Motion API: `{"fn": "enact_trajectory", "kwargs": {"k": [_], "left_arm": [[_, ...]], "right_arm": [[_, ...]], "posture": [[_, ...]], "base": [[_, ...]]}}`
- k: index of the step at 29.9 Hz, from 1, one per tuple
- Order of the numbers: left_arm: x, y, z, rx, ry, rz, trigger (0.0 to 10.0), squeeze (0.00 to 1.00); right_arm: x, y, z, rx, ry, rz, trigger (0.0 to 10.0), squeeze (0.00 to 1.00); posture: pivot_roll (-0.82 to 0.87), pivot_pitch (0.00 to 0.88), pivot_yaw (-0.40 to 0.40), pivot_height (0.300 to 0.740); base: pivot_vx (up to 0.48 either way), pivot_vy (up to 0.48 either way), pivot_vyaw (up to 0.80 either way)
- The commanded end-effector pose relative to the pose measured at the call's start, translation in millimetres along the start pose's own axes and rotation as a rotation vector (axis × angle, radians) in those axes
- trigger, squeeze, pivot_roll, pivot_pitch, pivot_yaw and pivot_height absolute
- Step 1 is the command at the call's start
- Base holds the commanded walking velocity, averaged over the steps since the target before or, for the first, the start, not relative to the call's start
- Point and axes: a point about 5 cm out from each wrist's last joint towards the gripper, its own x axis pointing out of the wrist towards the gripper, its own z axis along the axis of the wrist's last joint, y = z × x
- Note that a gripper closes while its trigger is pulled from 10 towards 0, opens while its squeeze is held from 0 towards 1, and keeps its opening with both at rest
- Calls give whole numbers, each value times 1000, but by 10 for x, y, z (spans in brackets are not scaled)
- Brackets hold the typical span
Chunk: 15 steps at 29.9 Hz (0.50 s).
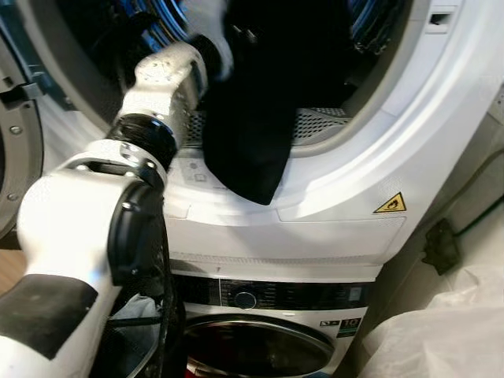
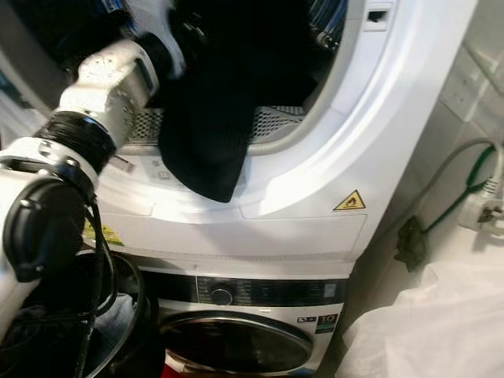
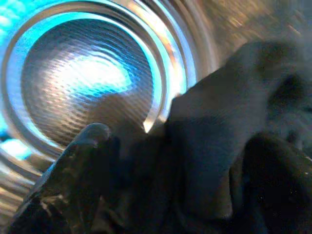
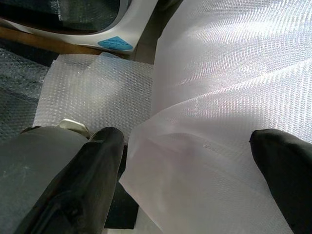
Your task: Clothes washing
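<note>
The left arm (image 1: 150,102) is reaching up into the open mouth of the upper machine (image 1: 409,118), a white drum unit that is sitting stacked on top of a second front-loader (image 1: 260,331). A dark garment (image 1: 252,134) is hanging out of the drum opening, draping over the perforated grey lip (image 1: 319,122) and down across the white front rim, with its lowest corner pointing toward the ledge below. In the left wrist view the left gripper (image 3: 161,161) is sitting inside the shiny, blue-lit drum (image 3: 87,73) with one black finger (image 3: 78,170) pressing against the folds of the dark cloth; the fabric is bunching over the other finger, so it seems to be pinching the garment, though the blur is making this hard to confirm. The right gripper (image 4: 195,165) is hanging low with its fingers spread wide and holding nothing, above pale translucent sheeting (image 4: 234,87) and bubble wrap (image 4: 87,92). A yellow warning sticker (image 1: 391,204) is showing on the upper machine's front.
</note>
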Motion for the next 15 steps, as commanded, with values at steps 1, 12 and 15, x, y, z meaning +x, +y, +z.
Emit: {"fn": "enact_trajectory", "kwargs": {"k": [1,12,15], "left_arm": [[19,89,205,-17,-79,63,10000,1000],[-134,-582,-87,-24,70,-897,10000,1000],[-155,-590,0,-15,23,-978,10000,1000]], "right_arm": [[-35,93,-80,-11,28,34,10000,0],[-33,105,-60,-7,25,35,10000,0],[-32,111,-52,-5,23,36,10000,0]], "posture": [[-28,24,83,740],[-23,21,83,740],[-25,19,84,740]], "base": [[0,0,0],[0,0,0],[0,0,0]]}}
